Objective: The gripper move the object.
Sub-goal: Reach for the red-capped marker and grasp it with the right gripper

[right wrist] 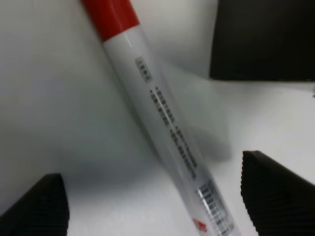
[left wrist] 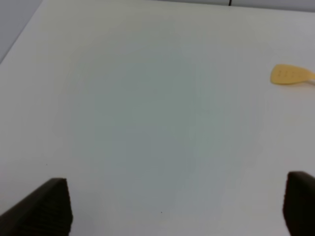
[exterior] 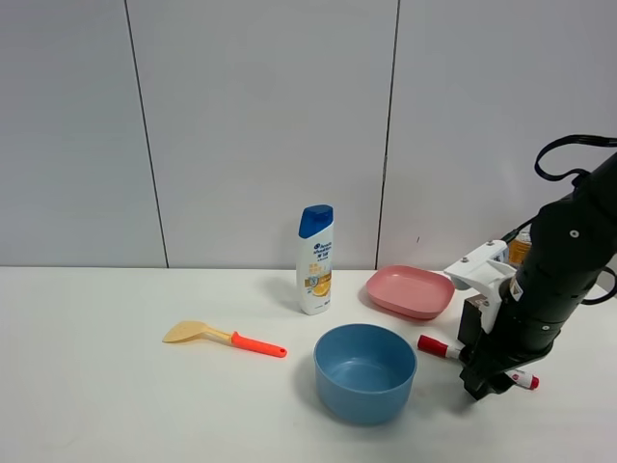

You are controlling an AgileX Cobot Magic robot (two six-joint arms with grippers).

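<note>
Black right gripper [right wrist: 155, 199] straddles the marker [right wrist: 157, 108], jaws wide.

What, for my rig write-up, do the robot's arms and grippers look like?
The right arm is bulky and black, with a white housing near its wrist and a black cable looping above. The left gripper's fingers are black and ribbed; the right gripper's fingers are black too. The left arm is outside the high view.

marker [right wrist: 157, 113] | white, red cap | lying flat | inside spread right hand [exterior: 485, 379]
</note>
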